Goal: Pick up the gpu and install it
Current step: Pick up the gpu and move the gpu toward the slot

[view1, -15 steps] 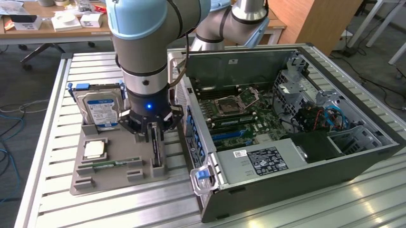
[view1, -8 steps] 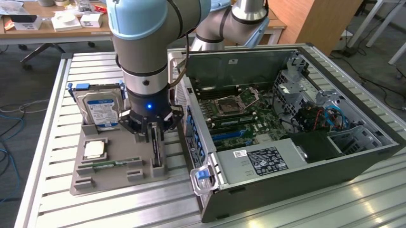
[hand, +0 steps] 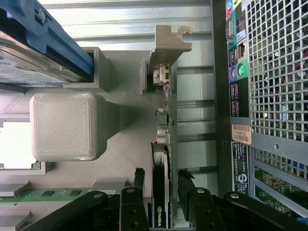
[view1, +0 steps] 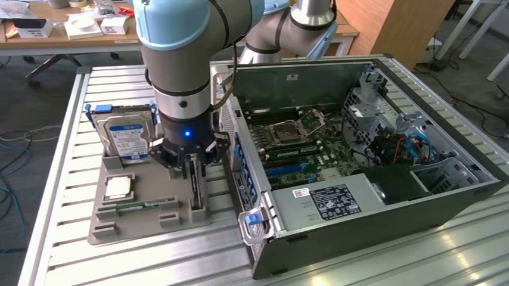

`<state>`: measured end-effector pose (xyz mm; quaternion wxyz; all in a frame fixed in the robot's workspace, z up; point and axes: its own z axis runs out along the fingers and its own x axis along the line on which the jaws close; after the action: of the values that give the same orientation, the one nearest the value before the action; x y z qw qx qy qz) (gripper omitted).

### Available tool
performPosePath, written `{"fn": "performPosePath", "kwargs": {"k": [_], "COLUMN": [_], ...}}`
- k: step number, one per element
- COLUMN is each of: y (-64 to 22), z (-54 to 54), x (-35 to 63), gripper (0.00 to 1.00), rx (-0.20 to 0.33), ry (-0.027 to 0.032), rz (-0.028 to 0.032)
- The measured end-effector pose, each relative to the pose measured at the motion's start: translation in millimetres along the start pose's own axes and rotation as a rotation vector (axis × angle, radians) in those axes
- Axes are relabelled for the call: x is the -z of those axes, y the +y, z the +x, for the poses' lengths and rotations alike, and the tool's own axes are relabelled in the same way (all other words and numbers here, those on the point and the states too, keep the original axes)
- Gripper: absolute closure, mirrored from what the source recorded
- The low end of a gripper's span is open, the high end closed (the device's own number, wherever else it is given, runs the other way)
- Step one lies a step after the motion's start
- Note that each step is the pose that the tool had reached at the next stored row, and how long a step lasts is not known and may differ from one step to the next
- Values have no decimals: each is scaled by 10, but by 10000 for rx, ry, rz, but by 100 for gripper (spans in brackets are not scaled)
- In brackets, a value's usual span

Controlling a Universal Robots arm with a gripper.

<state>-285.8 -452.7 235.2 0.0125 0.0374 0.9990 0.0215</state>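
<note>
Slatted metal table [view1: 64,179] carries the open computer case [view1: 382,208], lying with its motherboard facing up, and just beside it a grey fixture tray [view1: 119,229]. In the tray's outer slot, on the side nearest the case, the gpu [view1: 195,192] stands on edge, its silver bracket [hand: 167,48] at one end. The gripper [hand: 162,175] hangs over it, fingers [hand: 139,185] parted and straddling the card with a gap on each side, so nothing is gripped. The card looks light, stiff and thin but fragile: its flat faces near the upper edge seem the safest hold, away from the bracket. Room is tight sideways, with the slot walls and the case's rear panel close by, but free above.
</note>
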Motion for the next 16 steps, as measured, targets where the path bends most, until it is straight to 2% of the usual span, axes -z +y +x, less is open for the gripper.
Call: {"fn": "performPosePath", "kwargs": {"k": [13,14,16], "y": [0,0,0], "z": [0,0,0], "x": [0,0,0], "gripper": [59,60,73], "rx": [0,0,0], "ry": [0,0,1], "rz": [0,0,0]}}
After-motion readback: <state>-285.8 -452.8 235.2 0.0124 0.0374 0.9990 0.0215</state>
